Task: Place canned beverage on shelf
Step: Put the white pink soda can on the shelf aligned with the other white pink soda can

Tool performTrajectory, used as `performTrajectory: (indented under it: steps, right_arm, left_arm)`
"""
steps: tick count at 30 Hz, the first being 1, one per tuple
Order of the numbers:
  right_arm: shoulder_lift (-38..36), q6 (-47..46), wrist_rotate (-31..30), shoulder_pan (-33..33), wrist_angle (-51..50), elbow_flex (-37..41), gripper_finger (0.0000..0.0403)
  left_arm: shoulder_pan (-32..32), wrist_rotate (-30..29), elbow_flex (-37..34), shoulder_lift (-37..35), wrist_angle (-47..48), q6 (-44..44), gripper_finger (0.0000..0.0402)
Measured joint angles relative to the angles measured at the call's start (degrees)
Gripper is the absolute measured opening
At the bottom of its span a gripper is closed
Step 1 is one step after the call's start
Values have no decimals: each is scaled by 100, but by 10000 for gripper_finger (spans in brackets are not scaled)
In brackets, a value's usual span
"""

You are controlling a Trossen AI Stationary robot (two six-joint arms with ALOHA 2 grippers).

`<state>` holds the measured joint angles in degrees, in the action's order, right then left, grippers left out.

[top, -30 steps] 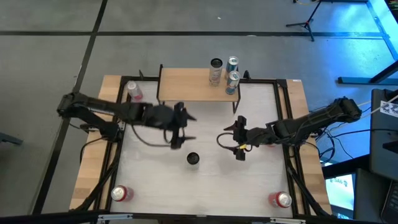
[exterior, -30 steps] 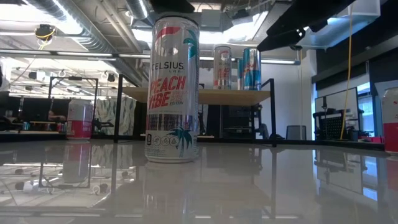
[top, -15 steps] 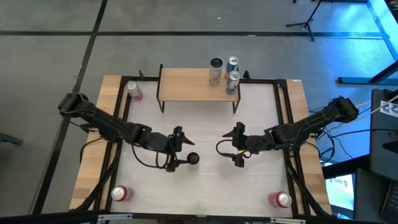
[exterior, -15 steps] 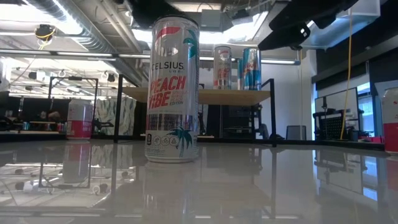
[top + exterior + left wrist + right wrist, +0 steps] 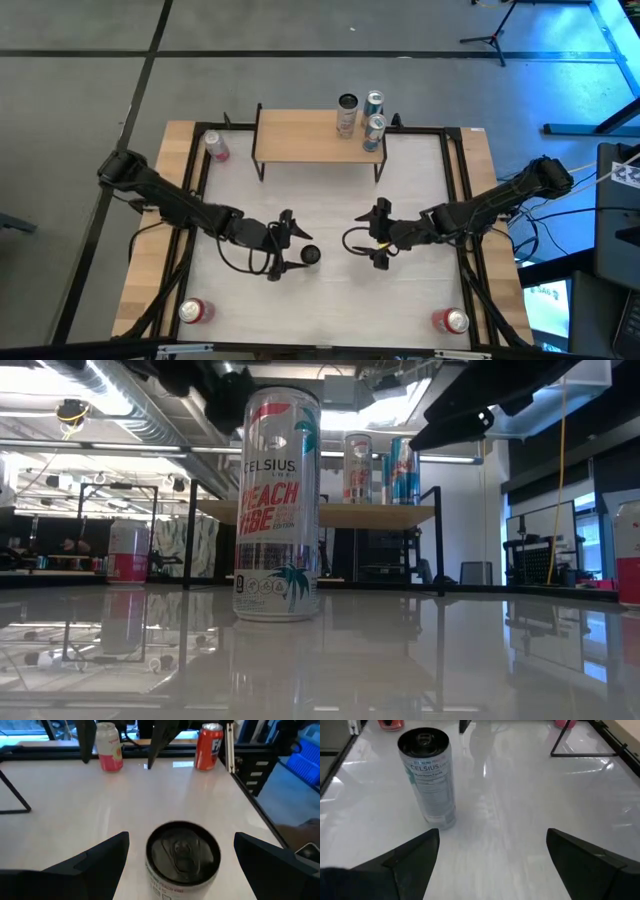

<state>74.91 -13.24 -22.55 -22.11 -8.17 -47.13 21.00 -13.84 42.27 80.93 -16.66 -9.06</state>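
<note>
High view is showing the white surface (image 5: 330, 300) with the shelf (image 5: 300, 140) standing at its far edge, and three cans (image 5: 362, 118) are sitting upright on the right end of that shelf board. The Celsius can (image 5: 310, 256) is standing upright on the surface, in front of the shelf and well apart from it. The left gripper (image 5: 290, 243) is reaching in from the left with its fingers spread wide, one on each side of the can, not touching it; the left wrist view is looking down on the can's dark top (image 5: 183, 851) sitting between the two dark fingers (image 5: 95, 862). The right gripper (image 5: 379, 232) is hovering near the can on its right side, fingers also spread wide and holding nothing, with the can showing off to one side in the right wrist view (image 5: 427, 777). A pink can (image 5: 215, 147) is standing just left of the shelf, and two red cans are standing near the front corners, one left (image 5: 192, 311) and one right (image 5: 452, 320).
</note>
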Motion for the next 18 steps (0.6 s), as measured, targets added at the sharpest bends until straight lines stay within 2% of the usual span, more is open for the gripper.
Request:
performTrajectory:
  steps: [6, 13, 18]
  right_arm:
    - [0, 0, -39, 0, 12, 0, 363]
    - [0, 0, -39, 0, 15, 0, 363]
    - [0, 2, -39, 0, 18, 0, 363]
  left_arm:
    - [13, 2, -1, 580, -595, 13, 350]
    - [26, 219, -1, 862, -722, -138, 350]
    - [48, 52, -1, 911, -716, -131, 326]
